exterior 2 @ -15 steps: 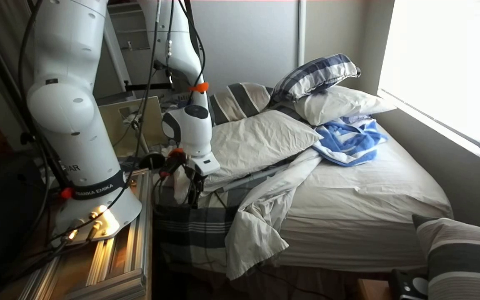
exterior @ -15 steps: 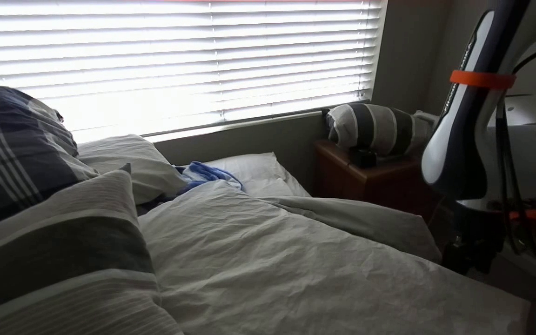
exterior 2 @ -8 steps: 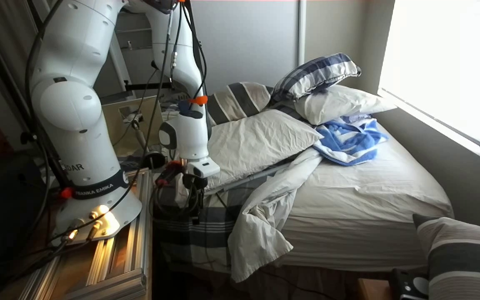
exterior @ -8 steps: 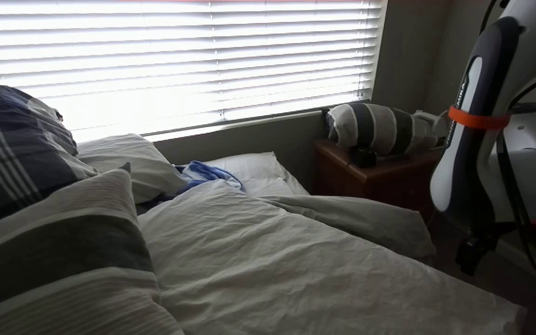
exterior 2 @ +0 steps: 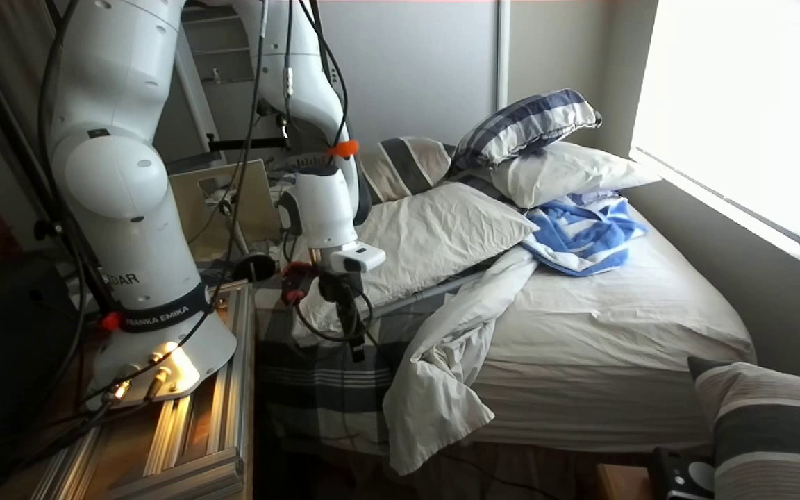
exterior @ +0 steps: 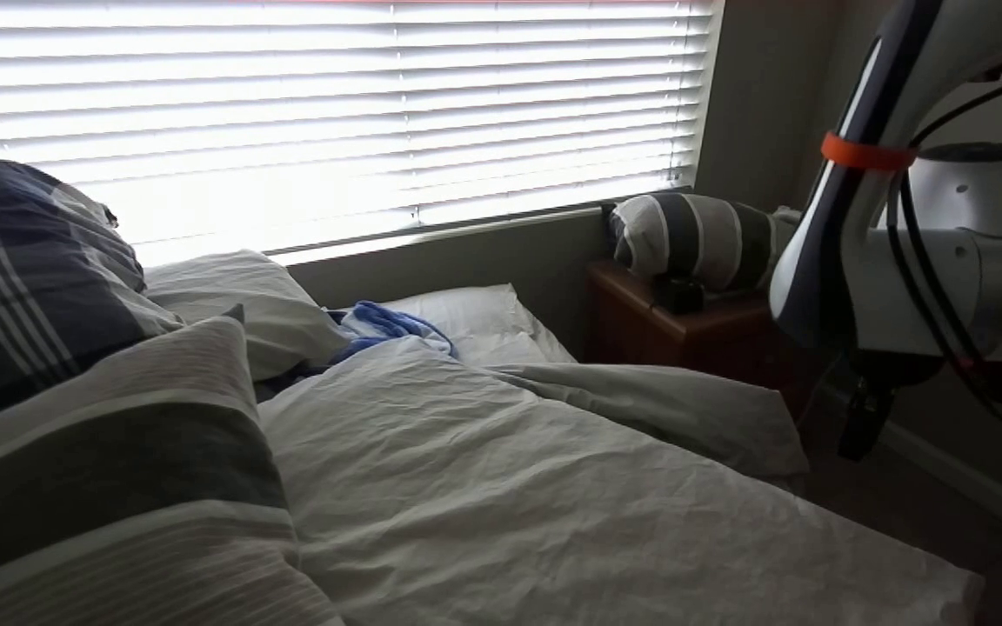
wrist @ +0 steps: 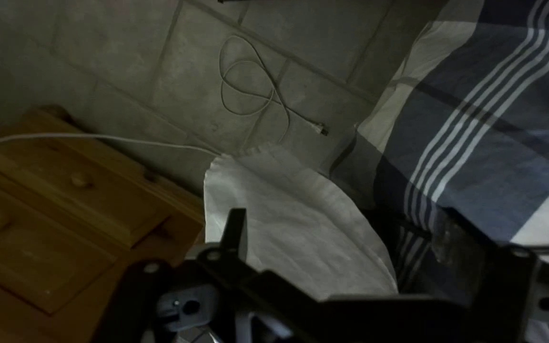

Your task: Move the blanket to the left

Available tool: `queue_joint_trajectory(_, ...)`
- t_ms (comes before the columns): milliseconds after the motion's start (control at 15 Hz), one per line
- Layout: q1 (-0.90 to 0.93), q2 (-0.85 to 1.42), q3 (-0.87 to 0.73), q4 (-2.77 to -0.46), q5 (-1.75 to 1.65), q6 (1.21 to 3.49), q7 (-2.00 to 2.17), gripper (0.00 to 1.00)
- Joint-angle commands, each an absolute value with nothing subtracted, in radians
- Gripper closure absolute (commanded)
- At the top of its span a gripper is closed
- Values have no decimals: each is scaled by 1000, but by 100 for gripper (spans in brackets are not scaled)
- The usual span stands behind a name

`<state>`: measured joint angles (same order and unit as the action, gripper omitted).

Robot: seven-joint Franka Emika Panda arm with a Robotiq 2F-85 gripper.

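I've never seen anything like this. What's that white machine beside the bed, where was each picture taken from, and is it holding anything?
The white, jointed machine is a robot arm; its hand is a black two-fingered gripper. Both exterior views come from cameras standing apart from it, looking across the white-sheeted bed. The wrist view comes from a camera on the arm, facing the grey tiled floor. On the bed are a large, rumpled, pale grey-white blanket, a navy-and-white plaid pillow and a blue-and-white striped cloth. Nothing appears held: the jaws stand apart, with what looks like the blanket's hanging corner beyond them.
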<state>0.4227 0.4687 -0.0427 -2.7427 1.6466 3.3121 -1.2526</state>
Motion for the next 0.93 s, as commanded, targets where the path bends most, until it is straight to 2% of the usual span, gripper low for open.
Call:
queue_joint_trajectory(0, 377, 328, -37, -2770, 1742, 3315, -1508, 0)
queue_joint_trajectory(333, 352, 183, -3, -2781, 1920, 3374, -1777, 0)
queue_joint_trajectory(400, 380, 292, -28, -2742, 1846, 3354, -1662, 0)
queue_joint_trajectory(867, 371, 216, -20, -2763, 1883, 3366, -1730, 0)
